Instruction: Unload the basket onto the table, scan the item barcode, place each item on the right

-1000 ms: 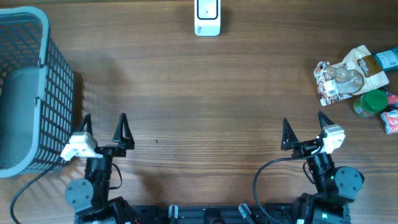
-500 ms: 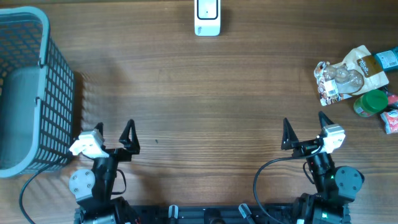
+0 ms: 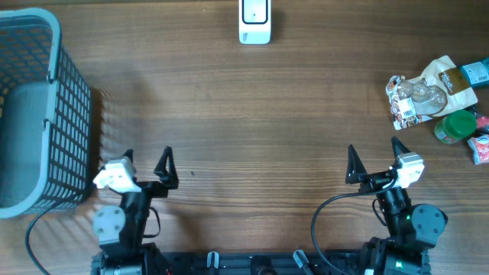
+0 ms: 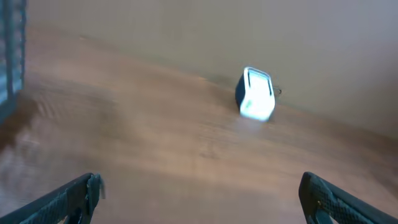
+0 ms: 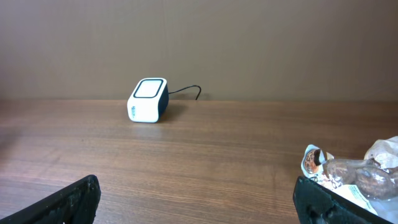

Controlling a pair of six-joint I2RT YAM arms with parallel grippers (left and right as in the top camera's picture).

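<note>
At the right edge of the table (image 3: 267,122): snack packet (image 3: 422,93), flat among other goods, long axis slanting near-left to far-right. It lies ahead and right of the right gripper (image 3: 373,149), the nearer arm. Right and left gripper (image 3: 147,154) both gape empty; scanner (image 3: 254,21) far centre.

Nothing on the desk (image 3: 267,114) can actually be read from where I stand. Over at about two o'clock, the clear snack packet (image 3: 425,93) carries a small white barcode label (image 3: 406,113), but its bars and digits are too fine to make out. The teal label (image 3: 475,72) just behind it and the print on the red packet (image 3: 481,149) at three o'clock are only blurs. The white scanner (image 3: 254,21) at twelve o'clock shows no legible lettering.
</note>
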